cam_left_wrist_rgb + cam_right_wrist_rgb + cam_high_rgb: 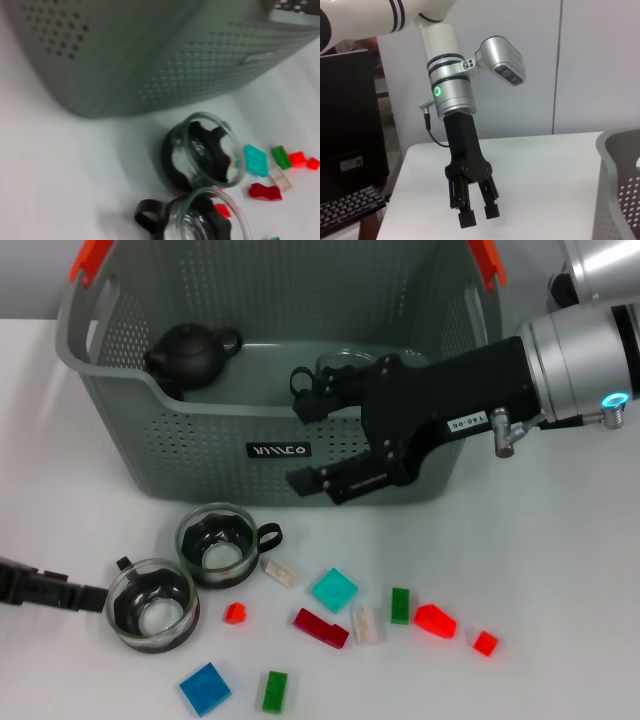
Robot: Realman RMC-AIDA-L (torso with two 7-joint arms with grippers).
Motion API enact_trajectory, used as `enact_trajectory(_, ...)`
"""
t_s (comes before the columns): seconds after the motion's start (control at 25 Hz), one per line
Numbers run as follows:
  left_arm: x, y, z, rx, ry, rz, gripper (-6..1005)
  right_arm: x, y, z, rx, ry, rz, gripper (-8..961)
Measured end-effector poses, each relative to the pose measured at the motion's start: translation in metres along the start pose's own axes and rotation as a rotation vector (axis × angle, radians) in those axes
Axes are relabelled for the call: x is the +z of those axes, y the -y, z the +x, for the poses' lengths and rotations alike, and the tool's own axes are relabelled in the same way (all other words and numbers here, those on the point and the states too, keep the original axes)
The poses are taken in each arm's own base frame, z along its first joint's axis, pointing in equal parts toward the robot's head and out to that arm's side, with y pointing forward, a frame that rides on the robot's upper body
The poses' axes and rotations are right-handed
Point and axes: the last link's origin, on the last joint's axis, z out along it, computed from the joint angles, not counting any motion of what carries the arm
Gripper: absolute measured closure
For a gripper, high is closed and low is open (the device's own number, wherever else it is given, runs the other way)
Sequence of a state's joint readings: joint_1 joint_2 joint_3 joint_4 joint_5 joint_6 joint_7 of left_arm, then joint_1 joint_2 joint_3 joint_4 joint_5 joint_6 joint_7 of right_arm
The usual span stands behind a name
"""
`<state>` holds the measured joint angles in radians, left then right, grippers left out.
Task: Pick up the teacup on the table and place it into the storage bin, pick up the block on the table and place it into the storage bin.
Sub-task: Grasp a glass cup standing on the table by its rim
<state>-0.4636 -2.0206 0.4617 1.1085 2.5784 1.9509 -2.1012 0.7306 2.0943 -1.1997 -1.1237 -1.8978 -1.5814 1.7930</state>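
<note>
My right gripper (312,440) hangs over the front wall of the bin (200,445), spread wide with nothing in it; one finger is inside the bin, the other outside, well above the bench (560,570). My left gripper (477,216) shows in the right wrist view, fully open and empty, low over the bench at about 9 o'clock from the cups. Inside the bin a black teapot (190,352) sits at the 10 o'clock corner. Two glass cups (215,543) (152,605) stand touching just in front of the bin. Coloured blocks lie scattered at 5 o'clock from them, among them a teal one (334,590) and a blue one (205,687).
</note>
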Motion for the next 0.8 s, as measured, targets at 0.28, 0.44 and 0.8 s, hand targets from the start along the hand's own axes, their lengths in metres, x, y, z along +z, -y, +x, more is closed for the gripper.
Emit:
enact_trajectory(0.28, 0.006, -0.005, 0.019, -0.099, 0.019, 0.020, 67, 0.000, 0.005, -0.004, -0.007, 0.005, 0.018, 137)
enact_trajectory(0.44, 0.017, -0.011, 0.025, -0.111, 0.041, 0.008, 66, 0.000, 0.006, -0.003, -0.010, -0.002, 0.019, 137)
enact_trajectory(0.8, 0.038, -0.012, 0.029, -0.126, 0.115, 0.067, 66, 0.003, 0.007, 0.000, -0.011, -0.026, 0.026, 137)
